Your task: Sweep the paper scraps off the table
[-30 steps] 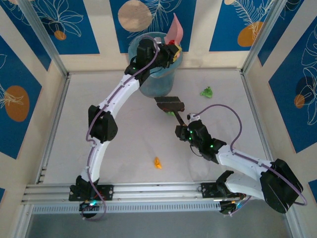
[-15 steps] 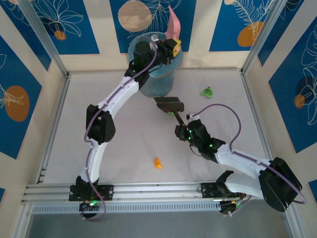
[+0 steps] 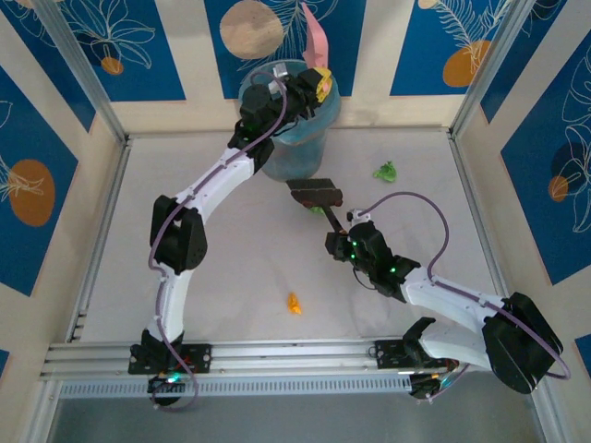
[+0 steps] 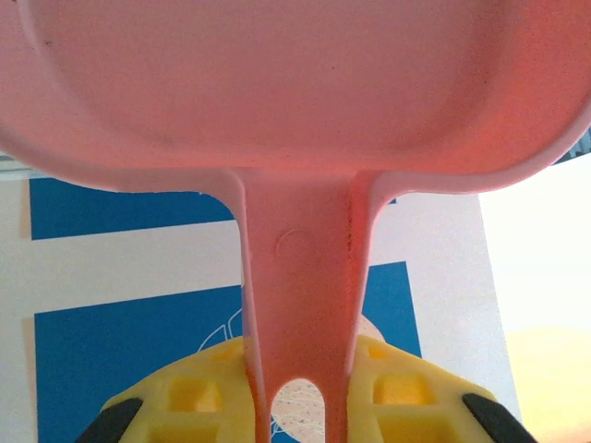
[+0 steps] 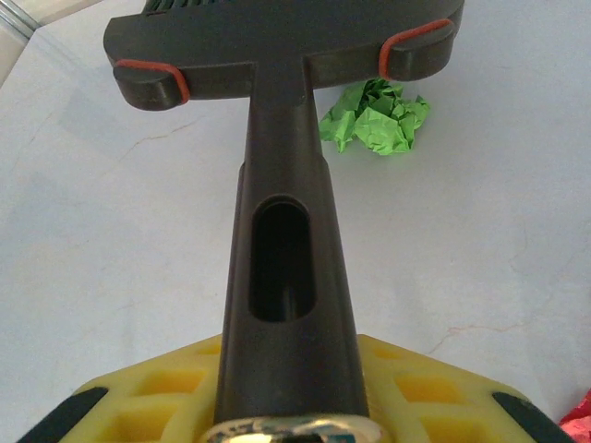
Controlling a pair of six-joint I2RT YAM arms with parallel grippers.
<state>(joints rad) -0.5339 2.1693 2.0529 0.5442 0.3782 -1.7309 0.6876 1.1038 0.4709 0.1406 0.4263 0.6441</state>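
My left gripper [image 3: 317,85] is shut on the handle of the pink dustpan [image 3: 319,41], which stands upright over the blue bin [image 3: 297,159]. In the left wrist view the dustpan [image 4: 277,92] is gripped by its handle between my yellow fingers [image 4: 189,397]. My right gripper [image 3: 343,242] is shut on the dark brush [image 3: 315,194], head low over the table [image 3: 231,268]. Paper scraps lie loose: a green one [image 3: 385,172], an orange one [image 3: 294,304], and a green wad [image 5: 377,115] just on the gripper's side of the brush head [image 5: 277,41]. A red scrap [image 5: 580,420] peeks in beside my right gripper [image 5: 291,411].
The bin stands at the back middle against the blue-and-cream wall [image 3: 111,46]. Aluminium rails [image 3: 277,355] edge the table, and both arm bases are bolted to the near rail. Bare table surface stretches to the left of the left arm.
The left arm has lifted and turned the dustpan more upright over the bin, its tip shifting slightly left. The right arm and brush have hardly moved.
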